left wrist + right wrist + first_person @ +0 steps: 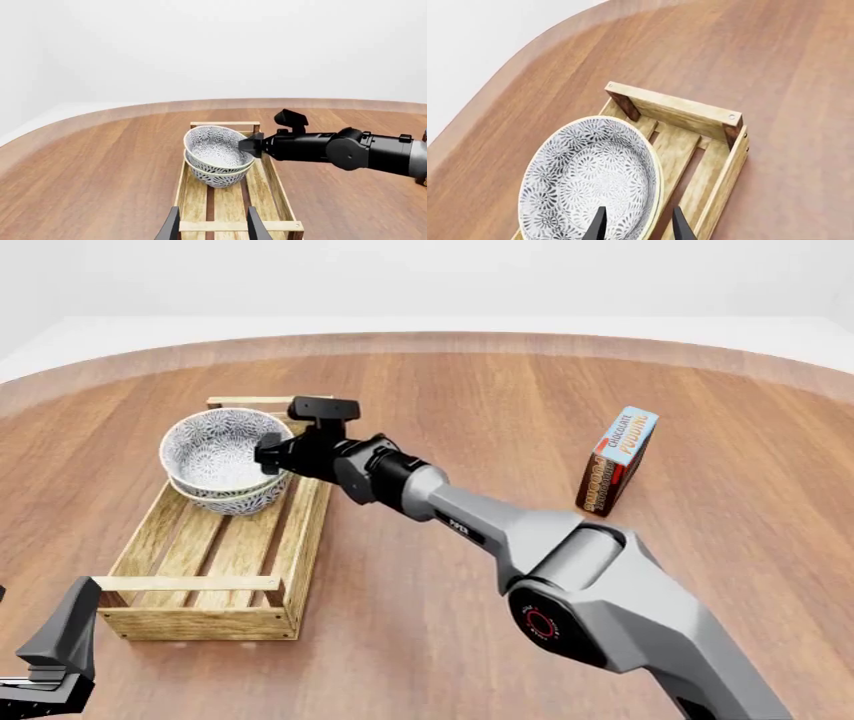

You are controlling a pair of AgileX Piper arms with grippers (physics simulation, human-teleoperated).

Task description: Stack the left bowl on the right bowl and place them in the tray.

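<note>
- Two round white bowls with a dark grey floral pattern sit nested, the upper bowl (214, 447) inside the lower bowl (247, 500), both slightly tilted.
- The stacked pair rests inside the long rectangular tray of light wooden slats (200, 615), in its far half, near the raised end rail with darker corner posts.
- The right claw (271, 456), black, reaches in from the right and straddles the right-hand rim of the upper bowl; in the right wrist view one fingertip (598, 224) lies over the bowl's patterned inside and the other just outside the rim, with a gap on each side, so the claw looks parted rather than clamped on the rim.
- The left claw (210, 226) hangs low at the tray's near end, well apart from the bowls, fingers spread and holding nothing.
- The tray lies on the left part of the brown wooden counter (441, 640).
- A small upright blue-and-red box (618, 461) stands on the counter, well to the right.
</note>
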